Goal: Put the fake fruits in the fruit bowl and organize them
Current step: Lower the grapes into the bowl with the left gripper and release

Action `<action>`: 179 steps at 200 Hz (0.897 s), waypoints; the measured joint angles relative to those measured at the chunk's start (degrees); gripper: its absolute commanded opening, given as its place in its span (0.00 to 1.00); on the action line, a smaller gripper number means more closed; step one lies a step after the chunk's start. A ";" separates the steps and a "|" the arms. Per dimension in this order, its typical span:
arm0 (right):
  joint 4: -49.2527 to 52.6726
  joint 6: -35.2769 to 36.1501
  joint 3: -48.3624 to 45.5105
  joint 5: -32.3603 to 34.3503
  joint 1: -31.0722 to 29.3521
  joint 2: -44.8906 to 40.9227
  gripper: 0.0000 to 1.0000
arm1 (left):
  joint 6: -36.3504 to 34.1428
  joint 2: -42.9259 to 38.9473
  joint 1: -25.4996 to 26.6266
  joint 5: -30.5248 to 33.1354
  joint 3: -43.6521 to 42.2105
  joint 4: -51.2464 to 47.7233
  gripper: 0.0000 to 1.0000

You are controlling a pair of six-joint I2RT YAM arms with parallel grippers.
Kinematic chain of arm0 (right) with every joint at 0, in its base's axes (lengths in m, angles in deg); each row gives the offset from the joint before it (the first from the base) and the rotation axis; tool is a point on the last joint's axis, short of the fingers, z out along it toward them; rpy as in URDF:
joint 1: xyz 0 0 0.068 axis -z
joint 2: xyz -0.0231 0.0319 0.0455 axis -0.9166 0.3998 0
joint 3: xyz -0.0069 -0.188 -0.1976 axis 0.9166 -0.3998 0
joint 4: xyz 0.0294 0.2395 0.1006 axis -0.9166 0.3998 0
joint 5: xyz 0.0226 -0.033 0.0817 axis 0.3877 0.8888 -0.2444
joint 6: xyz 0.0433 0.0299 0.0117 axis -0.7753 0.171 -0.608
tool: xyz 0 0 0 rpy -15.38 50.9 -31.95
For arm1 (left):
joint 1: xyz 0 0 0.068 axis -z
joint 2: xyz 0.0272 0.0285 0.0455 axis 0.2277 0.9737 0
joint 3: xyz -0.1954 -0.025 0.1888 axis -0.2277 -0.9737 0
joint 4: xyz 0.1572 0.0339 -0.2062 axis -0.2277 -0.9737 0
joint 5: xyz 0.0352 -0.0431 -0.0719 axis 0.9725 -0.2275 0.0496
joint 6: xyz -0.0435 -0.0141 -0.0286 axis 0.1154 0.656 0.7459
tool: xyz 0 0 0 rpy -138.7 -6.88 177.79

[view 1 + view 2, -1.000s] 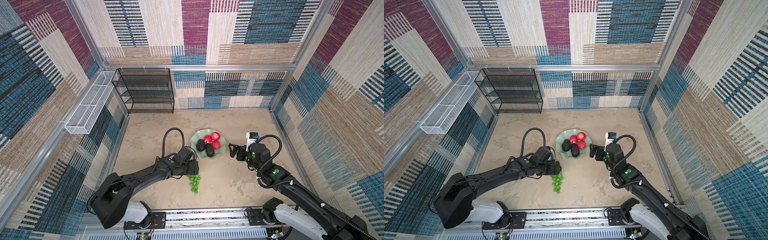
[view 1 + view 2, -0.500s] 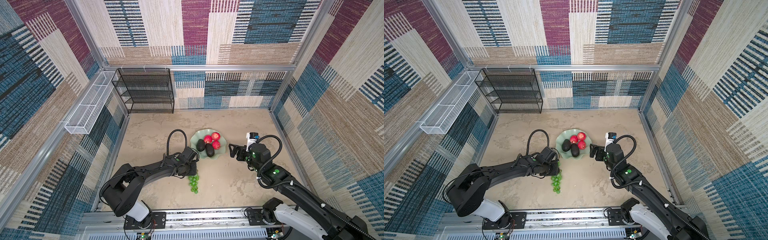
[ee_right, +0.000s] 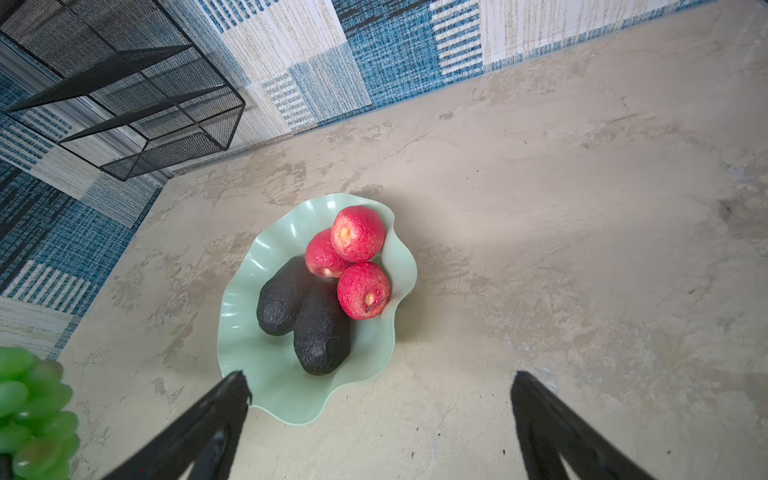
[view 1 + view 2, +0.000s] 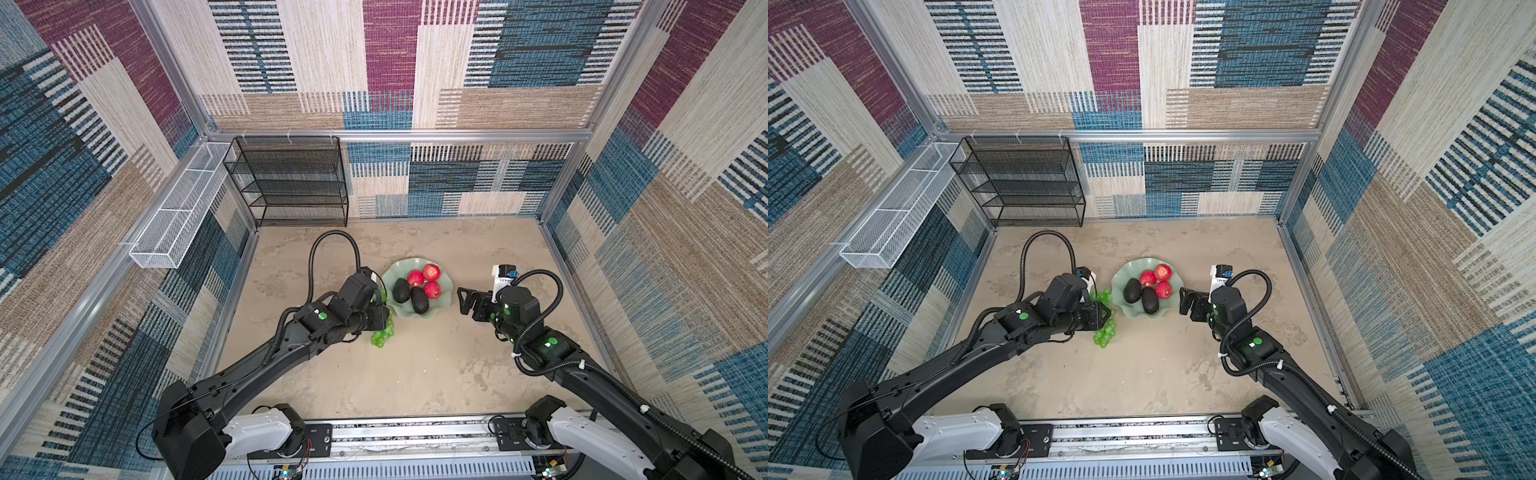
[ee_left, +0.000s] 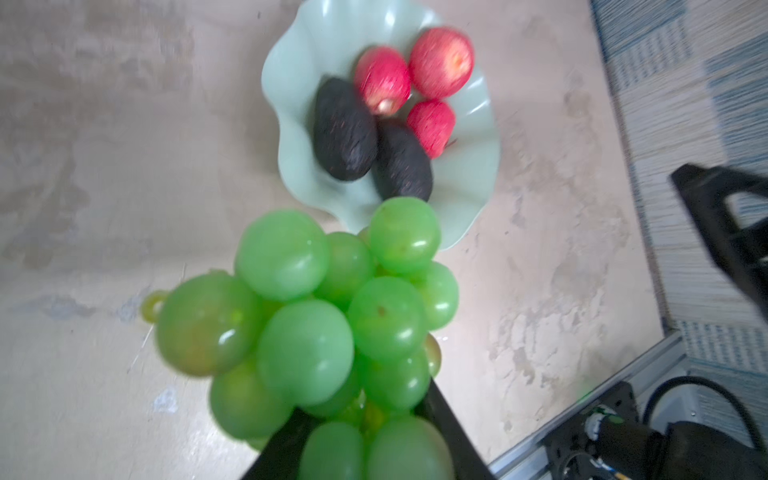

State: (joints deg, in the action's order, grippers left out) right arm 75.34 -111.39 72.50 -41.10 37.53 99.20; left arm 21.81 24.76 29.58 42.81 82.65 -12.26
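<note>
The bunch of green grapes [image 4: 383,333] hangs from my left gripper [image 4: 380,316], which is shut on its upper part just left of the fruit bowl [image 4: 445,286]. In the left wrist view the grapes [image 5: 307,345] fill the space between the black fingers [image 5: 440,415]. The pale green scalloped bowl [image 4: 1122,286] holds three red apples [image 4: 431,272] and two dark avocados [image 4: 419,300]. My right gripper [image 4: 462,301] stands open with nothing in it, at the bowl's right edge; its wrist view shows the bowl [image 3: 266,374] ahead of it.
A black wire shelf [image 4: 291,183] stands at the back left against the wall. A white wire basket [image 4: 178,216] hangs on the left wall. The arms' mounting rail [image 4: 395,432] runs along the front edge.
My left gripper has shut on the grapes and raised the bunch off the table, a little nearer the bowl. The right arm has not moved.
</note>
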 measured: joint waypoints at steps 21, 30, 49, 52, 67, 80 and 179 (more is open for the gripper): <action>0.04 -0.02 0.00 -0.02 0.00 -0.55 0.99 | -2.49 4.39 -0.04 -0.24 6.64 0.15 0.38; 0.07 -0.04 0.00 -0.02 0.00 -1.01 1.00 | -3.72 7.08 -0.13 -0.70 9.42 0.09 0.37; 0.46 -0.46 0.00 -0.02 0.00 -2.36 1.00 | -6.32 13.88 -0.37 -1.70 15.74 -0.09 0.38; 0.55 -0.52 0.00 -0.02 0.00 -2.62 1.00 | -6.64 15.06 -0.46 -1.77 16.83 -0.15 0.37; 1.05 -1.11 -0.13 -0.04 0.00 -3.98 1.00 | -8.33 22.01 -1.27 -3.82 23.08 -0.48 0.38; 1.75 -1.36 -0.24 -0.07 0.00 -5.01 1.00 | -9.35 27.54 -2.25 -4.52 27.36 -0.66 0.38; 5.62 -3.61 -2.80 -0.42 0.00 -9.31 0.99 | -10.45 48.87 -6.47 -11.98 39.43 -1.25 0.71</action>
State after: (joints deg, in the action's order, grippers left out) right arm 80.96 -114.99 69.70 -41.52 37.53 89.89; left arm 11.37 73.63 23.11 30.83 122.08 -13.50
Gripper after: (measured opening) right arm 0.995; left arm 0.668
